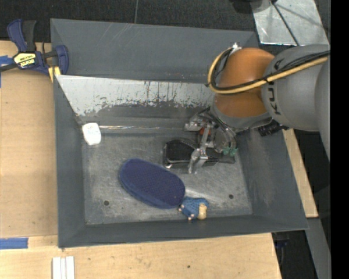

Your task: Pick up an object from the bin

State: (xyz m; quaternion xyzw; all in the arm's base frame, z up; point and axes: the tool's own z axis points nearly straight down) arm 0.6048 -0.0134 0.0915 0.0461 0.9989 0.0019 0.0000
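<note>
Black object (175, 151): small, dark, glossy, with rounded corners, lying flat on the bin floor just right of centre. A paler sheen shows on its upper face. I cannot tell what kind of thing it is.

Gripper (198, 160): down low at the right edge of the black object and overlapping that edge in this view. From this angle I cannot tell whether the jaws are apart or together, or whether they are clamped on the black object. Metal parts and a bit of green sit just above the tip.

Robot: the orange wrist cover (244, 80) with its yellow cable hangs over the bin's right rear part and hides the floor and wall beneath it. The grey arm (305, 92) comes in from the right.

Nearby items:
- Dark blue oval pad (151, 183): soft-looking and flat, in front and to the left of the black object. Its upper right edge is close to the black object, and I cannot tell whether they touch.
- Small blue piece with a tan end (193, 208): against the front wall, just beside the right tip of the oval pad.
- Small white block (92, 133): at the left rear of the floor, well apart from everything else.

Access: the floor to the right of and behind the black object is covered by the robot itself. The oval pad closes in its front left side.

Bin (157, 232): grey metal with sloped walls. The floor is scuffed, and dark streaks run down the rear wall.
</note>
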